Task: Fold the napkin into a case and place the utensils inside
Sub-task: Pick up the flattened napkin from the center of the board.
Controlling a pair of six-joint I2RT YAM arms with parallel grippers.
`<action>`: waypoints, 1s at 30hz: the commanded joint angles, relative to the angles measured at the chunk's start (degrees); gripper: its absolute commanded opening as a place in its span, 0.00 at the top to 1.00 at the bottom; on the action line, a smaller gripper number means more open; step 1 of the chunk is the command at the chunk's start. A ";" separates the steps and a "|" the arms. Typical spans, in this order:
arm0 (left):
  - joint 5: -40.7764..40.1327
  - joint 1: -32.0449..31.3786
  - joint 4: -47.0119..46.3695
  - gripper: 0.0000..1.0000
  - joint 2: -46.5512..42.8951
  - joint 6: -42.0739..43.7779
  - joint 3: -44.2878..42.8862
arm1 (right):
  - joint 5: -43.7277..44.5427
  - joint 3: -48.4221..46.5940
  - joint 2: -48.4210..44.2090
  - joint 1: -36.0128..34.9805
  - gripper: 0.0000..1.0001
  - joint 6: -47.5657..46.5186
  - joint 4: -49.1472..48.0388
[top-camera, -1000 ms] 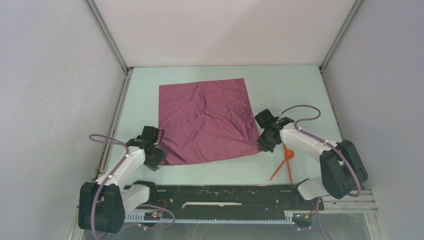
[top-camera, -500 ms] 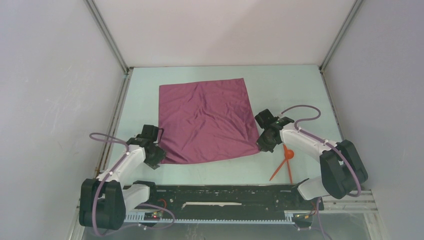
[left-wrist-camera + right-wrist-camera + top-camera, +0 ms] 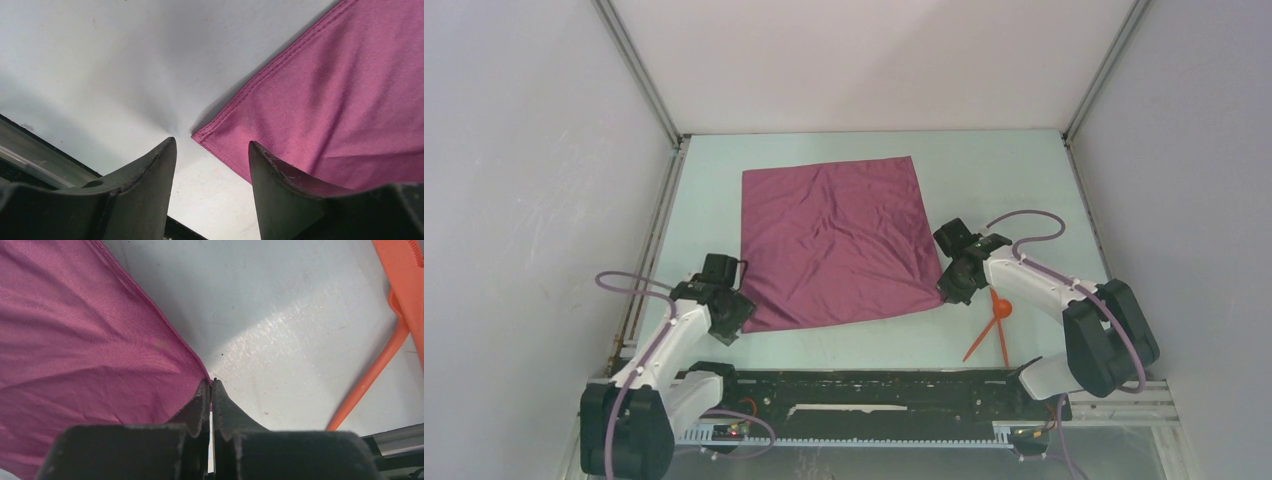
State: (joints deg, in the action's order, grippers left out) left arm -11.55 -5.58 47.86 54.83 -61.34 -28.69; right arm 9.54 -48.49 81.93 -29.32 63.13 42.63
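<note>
You are pinching the near right corner of the napkin [image 3: 834,240] in the right tool [image 3: 211,386]; its jaws are pressing together on the cloth. The left tool [image 3: 211,146] is standing released, one finger over the bare counter [image 3: 1024,180] and one over the cloth, with the near left corner between them. The napkin is lying spread out and unfolded, a little wrinkled. The two orange-red utensils [image 3: 1001,310] are lying crossed on the counter just beside the right tool, off the cloth.
</note>
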 commanded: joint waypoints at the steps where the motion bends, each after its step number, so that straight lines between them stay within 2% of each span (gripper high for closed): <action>1: 0.96 0.31 -0.81 0.39 3.43 -0.09 -1.74 | 1.04 -1.70 0.47 0.19 1.00 -0.17 0.62; 15: 2.52 0.44 -6.98 0.45 14.30 -0.21 -0.01 | 1.28 -1.65 0.42 0.32 1.00 -0.48 1.16; 30: 2.15 0.54 -9.05 0.92 18.07 1.17 -1.55 | 0.98 -1.70 0.57 0.58 1.00 -0.84 0.69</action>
State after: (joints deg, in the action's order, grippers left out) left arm -8.60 -5.32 44.88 70.50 -60.36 -32.99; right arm 9.50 -48.49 82.19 -29.21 63.09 42.65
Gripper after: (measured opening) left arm 0.141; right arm 0.009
